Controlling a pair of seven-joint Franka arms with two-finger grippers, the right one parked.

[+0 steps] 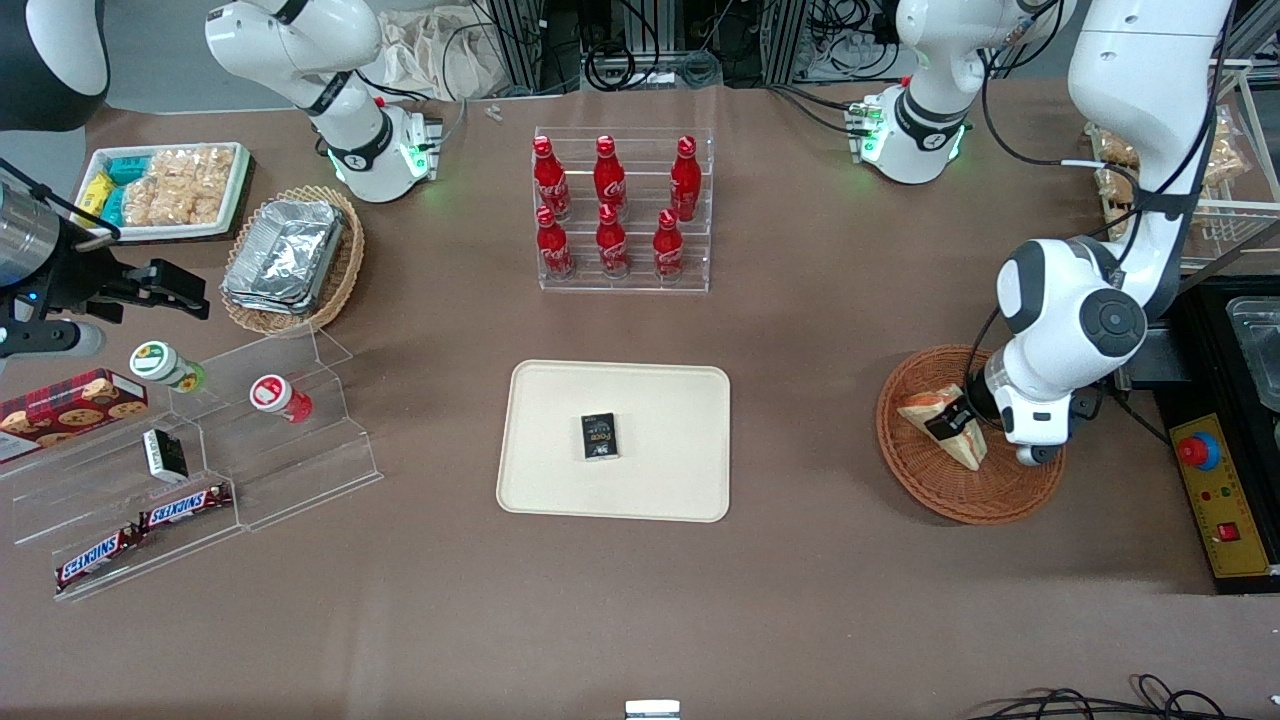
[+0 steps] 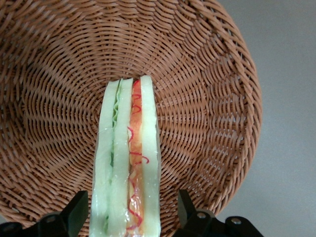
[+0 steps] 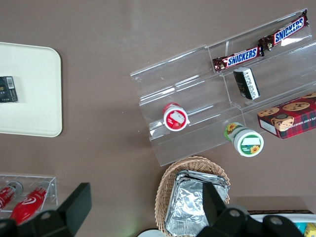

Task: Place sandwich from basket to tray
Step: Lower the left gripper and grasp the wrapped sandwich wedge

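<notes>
— Brown tabletop: where does the sandwich (image 2: 129,163) lie?
— In the basket (image 1: 935,482), toward the working arm's end; gripper (image 2: 133,217) spread wide, one finger either side, not clamped. Tray (image 1: 540,470) lies well apart

A brown cloth covered the bench (image 1: 820,330) edge to edge. At twelve o'clock, black cables (image 1: 640,60) tangled against metal framing. Even overhead light gave soft shadows, and at three o'clock sat a yellow control box (image 1: 1225,500).

Gripper (image 1: 953,417) in basket (image 1: 925,482) — tray (image 1: 560,480) holds 1 black box (image 1: 599,436).
</notes>
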